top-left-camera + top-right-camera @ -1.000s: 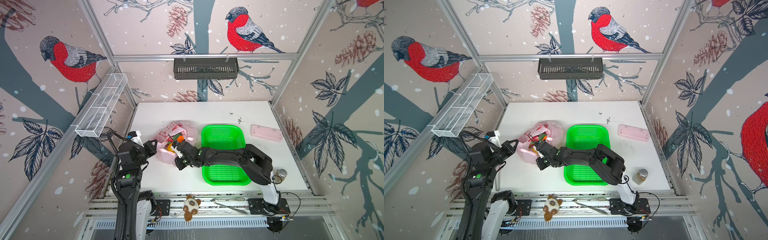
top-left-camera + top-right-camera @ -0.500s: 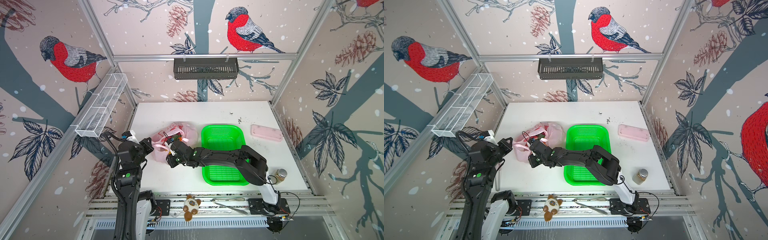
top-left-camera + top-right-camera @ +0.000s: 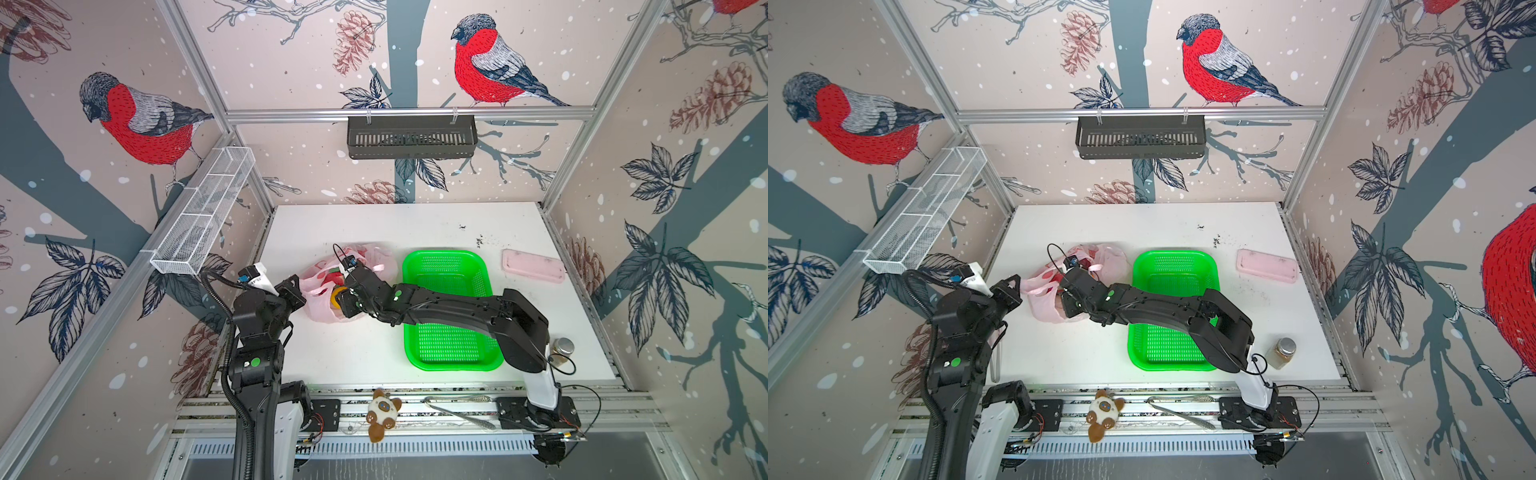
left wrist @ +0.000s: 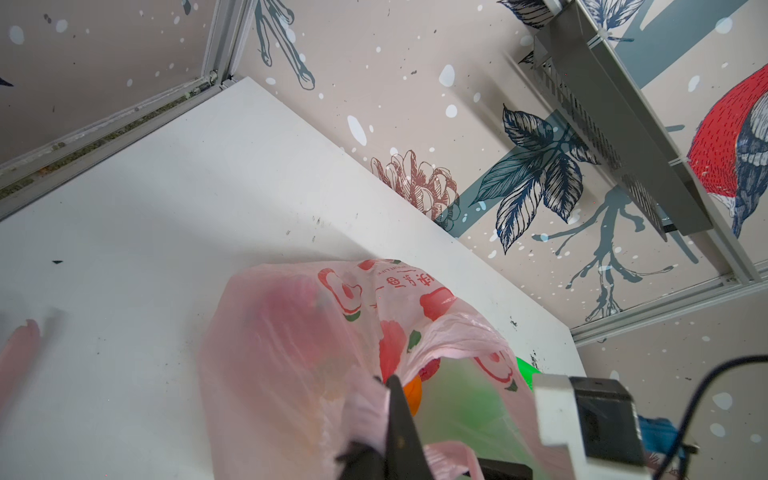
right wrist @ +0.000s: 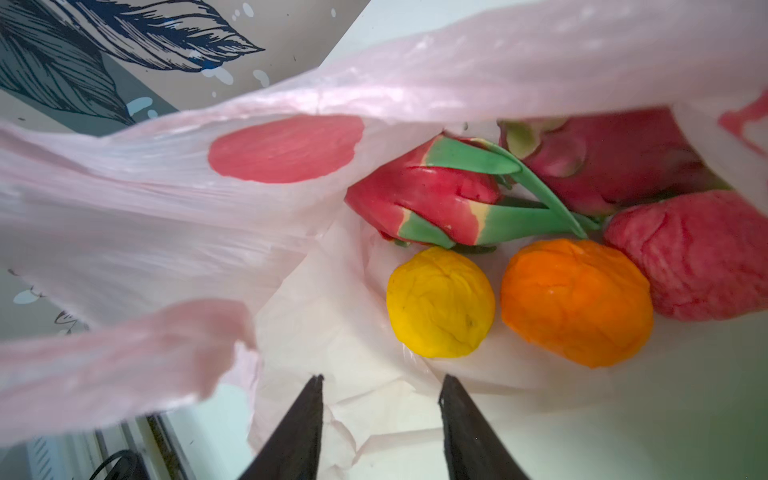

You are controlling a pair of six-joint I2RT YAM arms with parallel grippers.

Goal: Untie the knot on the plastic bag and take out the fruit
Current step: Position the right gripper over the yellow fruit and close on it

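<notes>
The pale pink plastic bag (image 3: 320, 311) lies left of the table's middle with its mouth open. The knot is out of view; a loose handle strip (image 5: 124, 357) hangs free. My left gripper (image 3: 300, 291) is shut on the bag's rim (image 4: 365, 411) and holds it up. My right gripper (image 5: 380, 380) is open just inside the mouth, with nothing between its fingers. Ahead of it lies the fruit: a yellow ball (image 5: 440, 303), an orange ball (image 5: 575, 303), two dragon fruits (image 5: 432, 199) and a red bumpy ball (image 5: 698, 253).
A green basket (image 3: 446, 259) stands right of the bag, under my right arm. Further right lie a flat pink case (image 3: 534, 266) and a jar (image 3: 561, 351). A plush toy (image 3: 384, 413) sits on the front rail.
My right gripper's jaws have opened and it has risen a little at the bag's mouth. My left gripper has kept its hold on the bag's rim.
</notes>
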